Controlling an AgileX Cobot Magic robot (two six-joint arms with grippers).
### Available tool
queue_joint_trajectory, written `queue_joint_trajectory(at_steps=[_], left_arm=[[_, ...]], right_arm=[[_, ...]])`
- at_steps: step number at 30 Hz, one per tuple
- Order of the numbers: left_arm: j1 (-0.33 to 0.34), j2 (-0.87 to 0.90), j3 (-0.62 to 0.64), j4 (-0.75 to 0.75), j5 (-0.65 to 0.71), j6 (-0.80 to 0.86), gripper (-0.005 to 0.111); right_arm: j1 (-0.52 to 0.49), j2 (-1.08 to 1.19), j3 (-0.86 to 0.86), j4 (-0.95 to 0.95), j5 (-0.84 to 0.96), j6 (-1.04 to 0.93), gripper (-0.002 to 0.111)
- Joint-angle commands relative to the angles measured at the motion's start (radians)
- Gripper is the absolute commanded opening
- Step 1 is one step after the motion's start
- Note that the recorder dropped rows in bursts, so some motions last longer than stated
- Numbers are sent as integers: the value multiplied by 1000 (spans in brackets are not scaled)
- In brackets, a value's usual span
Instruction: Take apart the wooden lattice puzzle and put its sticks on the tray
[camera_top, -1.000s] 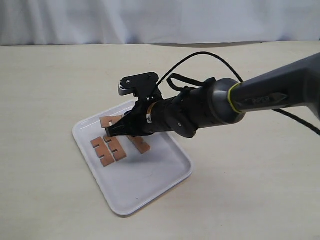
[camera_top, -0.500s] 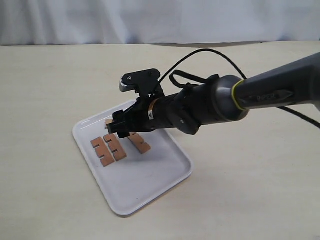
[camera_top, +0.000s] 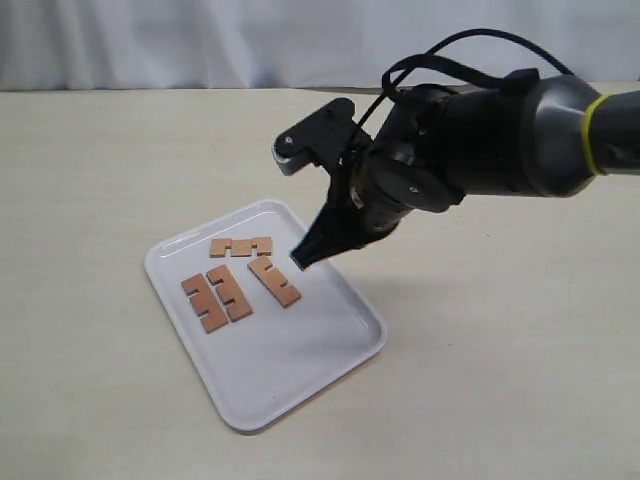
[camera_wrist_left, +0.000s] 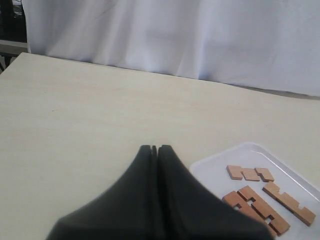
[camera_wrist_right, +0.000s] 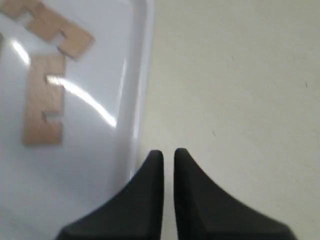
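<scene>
The white tray (camera_top: 300, 365) lies left of centre on the table. On it lie four separate reddish-brown sticks: one near the far rim (camera_top: 240, 246), two side by side (camera_top: 218, 297), and one slanted (camera_top: 275, 281). No assembled lattice shows. My right gripper (camera_top: 303, 260) hangs above the tray's right rim, just right of the slanted stick. It is open by a narrow gap with nothing in it (camera_wrist_right: 168, 152). Under it, the right wrist view shows the tray (camera_wrist_right: 90, 165) and two sticks (camera_wrist_right: 44, 102). My left gripper (camera_wrist_left: 156, 147) is shut and empty, off the tray (camera_wrist_left: 215, 167).
The beige table (camera_top: 500, 380) spreads on all sides of the tray. A white cloth backdrop (camera_top: 200, 40) hangs along the far edge. The right arm's dark body and cable (camera_top: 470, 150) reach in from the right, above the table.
My right gripper has risen and drawn back to the right, off the far-rim stick. That stick now lies uncovered on the tray.
</scene>
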Motion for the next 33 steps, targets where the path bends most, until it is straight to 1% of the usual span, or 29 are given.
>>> queue_joint_trajectory(at_steps=[1, 3, 6, 9, 12, 14, 15, 17, 19, 20, 23, 25, 33], left_arm=[[-1, -1, 2, 2, -12, -6, 0], [-1, -1, 2, 2, -12, -6, 0], [-1, -1, 2, 2, -12, -6, 0], [-1, -1, 2, 2, -12, -6, 0], [-1, -1, 2, 2, -12, -6, 0], [-1, -1, 2, 2, -12, -6, 0], [-1, -1, 2, 2, -12, -6, 0], [-1, -1, 2, 2, -12, -6, 0], [-1, -1, 2, 2, -12, -6, 0], [-1, -1, 2, 2, -12, -6, 0], [-1, -1, 2, 2, -12, -6, 0], [-1, -1, 2, 2, -12, -6, 0], [-1, -1, 2, 2, -12, -6, 0]], right_arm=[[-9, -12, 0, 69, 250, -227, 4], [-28, -31, 5, 120, 286, -277, 4], [-103, -122, 52, 189, 207, -277, 4], [-245, -231, 115, 364, 129, -346, 4], [-446, -310, 158, 550, 175, -468, 4], [-579, -348, 189, 632, 228, -546, 4], [-626, -363, 204, 652, 237, -567, 4], [-726, -405, 251, 700, 187, -561, 4], [-780, -448, 316, 726, 79, -558, 4], [-796, -473, 354, 728, 12, -550, 4], [-803, -550, 440, 731, -156, -499, 4], [-802, -595, 468, 758, -213, -492, 4], [-802, -758, 530, 769, -290, -501, 4]])
